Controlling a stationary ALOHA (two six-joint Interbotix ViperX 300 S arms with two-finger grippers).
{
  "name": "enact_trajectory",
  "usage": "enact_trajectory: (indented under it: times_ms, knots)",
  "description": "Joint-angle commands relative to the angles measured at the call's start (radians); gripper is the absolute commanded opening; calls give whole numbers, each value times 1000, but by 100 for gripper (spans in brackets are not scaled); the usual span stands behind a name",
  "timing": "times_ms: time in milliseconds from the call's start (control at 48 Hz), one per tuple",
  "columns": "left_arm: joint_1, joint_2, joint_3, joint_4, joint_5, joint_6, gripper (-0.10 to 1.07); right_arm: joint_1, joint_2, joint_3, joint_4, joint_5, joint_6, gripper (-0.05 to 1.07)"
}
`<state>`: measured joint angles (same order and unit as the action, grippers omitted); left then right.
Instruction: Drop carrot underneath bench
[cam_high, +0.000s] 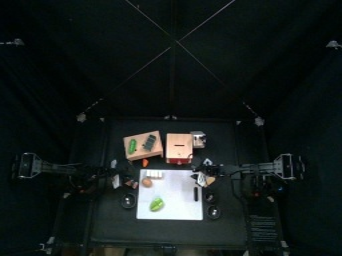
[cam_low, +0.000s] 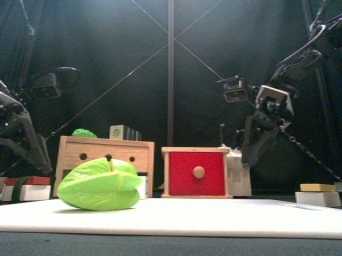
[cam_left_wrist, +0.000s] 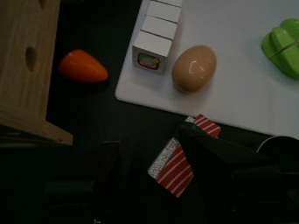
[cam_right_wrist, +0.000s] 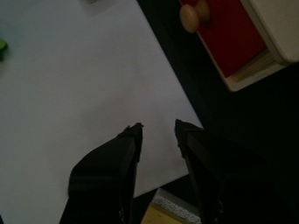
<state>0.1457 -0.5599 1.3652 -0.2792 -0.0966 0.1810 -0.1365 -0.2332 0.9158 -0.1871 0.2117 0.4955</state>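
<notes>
Top view: the white mat (cam_high: 171, 192) carries a green leafy piece (cam_high: 158, 204); the wooden bench (cam_high: 143, 146) stands behind. The carrot (cam_left_wrist: 83, 66) lies beside the bench, off the mat. Right gripper (cam_right_wrist: 156, 131) empty, jaws parted; left gripper's (cam_left_wrist: 152, 171) state unclear.

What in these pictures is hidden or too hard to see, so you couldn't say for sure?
- Left gripper, left wrist view: its jaws are lost in dark shapes; open or shut is unclear.
- Carrot: plain in the left wrist view, a tiny speck from the top, and unseen from the front.
- Wooden bench, front view: the green toy hides its underside.
</notes>
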Motion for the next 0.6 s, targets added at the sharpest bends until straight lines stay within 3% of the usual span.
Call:
enact_trajectory:
  times_ms: [0,583]
  knots:
    - [0,2,-29,-2,-5,2,86,3,-12,-20,0,-3,0,75]
    - [-26,2,-46,0,2,3,86,3,-12,-20,-2,-2,0,75]
